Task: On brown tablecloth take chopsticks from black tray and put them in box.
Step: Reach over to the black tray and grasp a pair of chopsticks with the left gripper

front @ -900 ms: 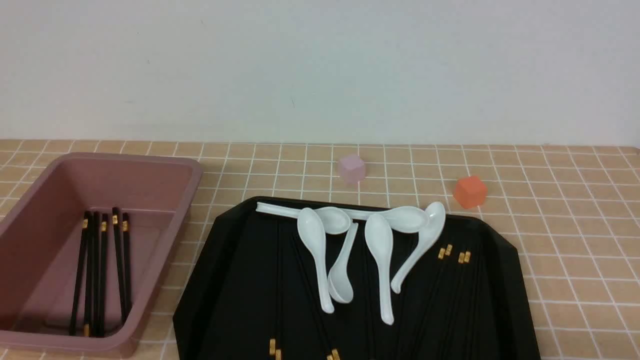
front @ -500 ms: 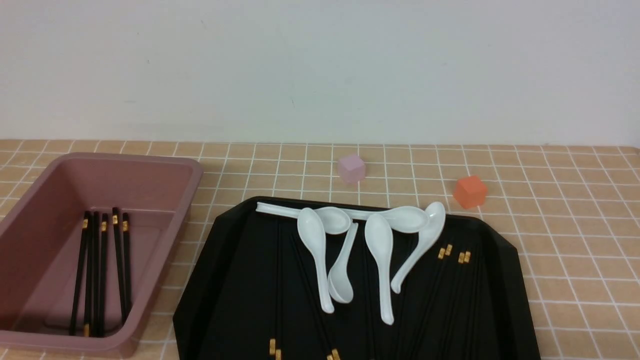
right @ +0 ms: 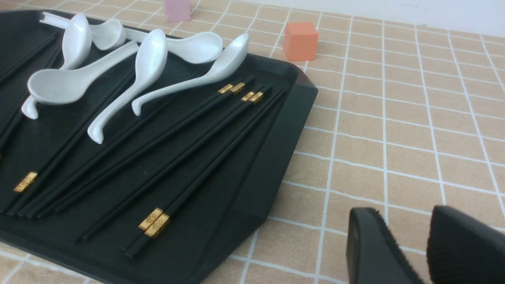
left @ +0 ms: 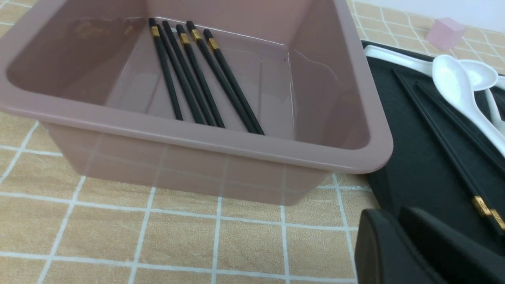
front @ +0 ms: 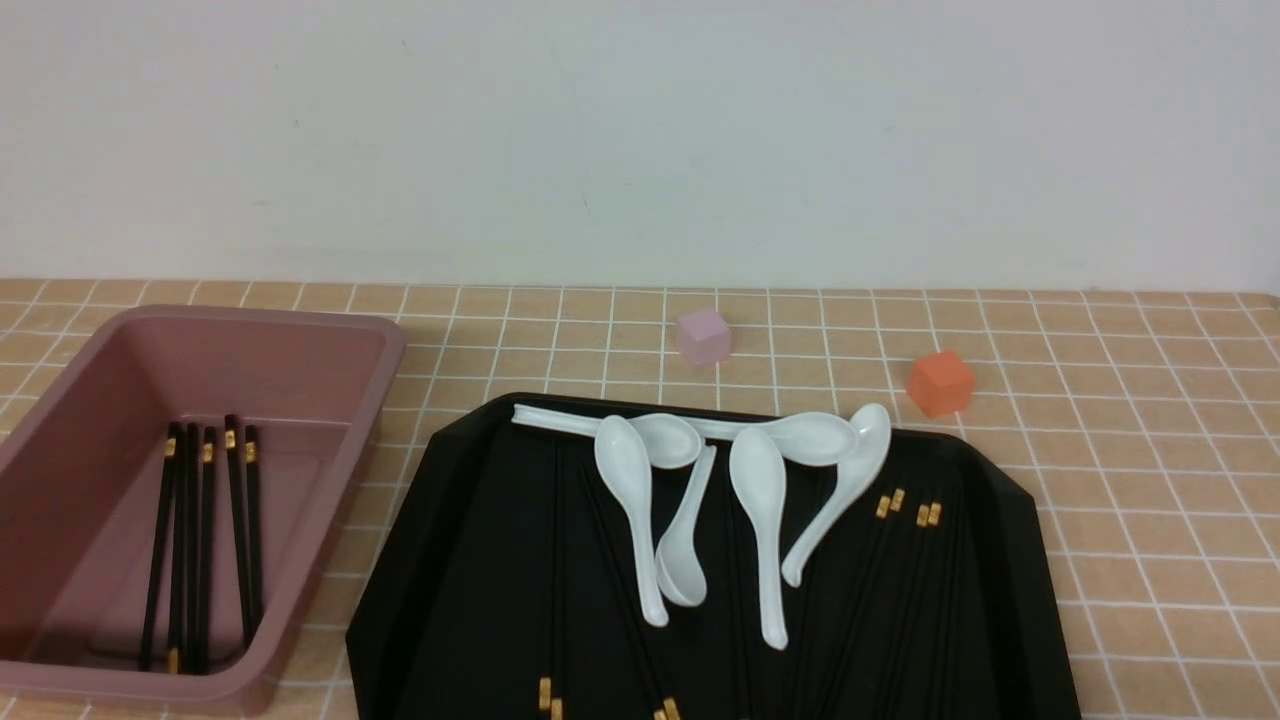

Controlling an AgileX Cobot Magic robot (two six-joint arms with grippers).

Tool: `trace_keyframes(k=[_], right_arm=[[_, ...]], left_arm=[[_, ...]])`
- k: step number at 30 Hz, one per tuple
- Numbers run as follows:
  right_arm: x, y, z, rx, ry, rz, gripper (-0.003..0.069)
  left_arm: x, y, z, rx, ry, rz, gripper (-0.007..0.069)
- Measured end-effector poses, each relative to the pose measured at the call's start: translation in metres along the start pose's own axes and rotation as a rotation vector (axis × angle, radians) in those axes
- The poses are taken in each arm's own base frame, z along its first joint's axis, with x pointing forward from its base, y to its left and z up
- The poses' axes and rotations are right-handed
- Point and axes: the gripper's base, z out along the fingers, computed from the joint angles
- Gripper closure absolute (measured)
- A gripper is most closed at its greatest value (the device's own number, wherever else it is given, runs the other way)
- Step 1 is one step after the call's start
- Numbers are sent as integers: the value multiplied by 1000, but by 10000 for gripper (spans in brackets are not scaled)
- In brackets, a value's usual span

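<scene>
Black tray: on the brown tablecloth, flat, taken as the reference point.
Chopsticks on the tray: several black sticks lying lengthwise, some partly under the white spoons.
Box: just left of the tray, apart from it.
Chopsticks in the box: a side-by-side group on its floor.
Left gripper: near the tray's left edge; fingers nearly together, a small gap visible, nothing held.
Right gripper: off the tray's right side, over cloth; fingers spread, nothing between them.
Pink cube: just beyond the tray's far edge.
Orange cube: beyond the tray's far right corner.
</scene>
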Motion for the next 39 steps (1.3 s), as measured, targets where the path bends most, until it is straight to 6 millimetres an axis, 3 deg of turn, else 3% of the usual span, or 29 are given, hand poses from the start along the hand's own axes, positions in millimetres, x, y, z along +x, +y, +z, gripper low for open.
trace_keyframes(k=[14, 17, 23, 28, 33, 37, 39], right_arm=[[0, 0, 0, 0, 0, 0, 419], [0, 0, 0, 0, 0, 0, 419], [0, 0, 0, 0, 0, 0, 419], [0, 0, 0, 0, 0, -1, 419], [0, 0, 0, 0, 0, -1, 419], [0, 0, 0, 0, 0, -1, 419], [0, 0, 0, 0, 0, -1, 419]], left_arm=[[0, -1, 0, 6, 1, -25, 531], [0, -6, 0, 65, 13, -268, 531], [-5, -22, -3, 250, 81, -1048, 529], [-13, -22, -4, 310, 30, -1266, 522], [-31, -23, -10, 356, -68, -1278, 530], [-77, -37, -36, 452, -176, -1075, 633], [-102, -48, -42, 452, -138, -968, 637]])
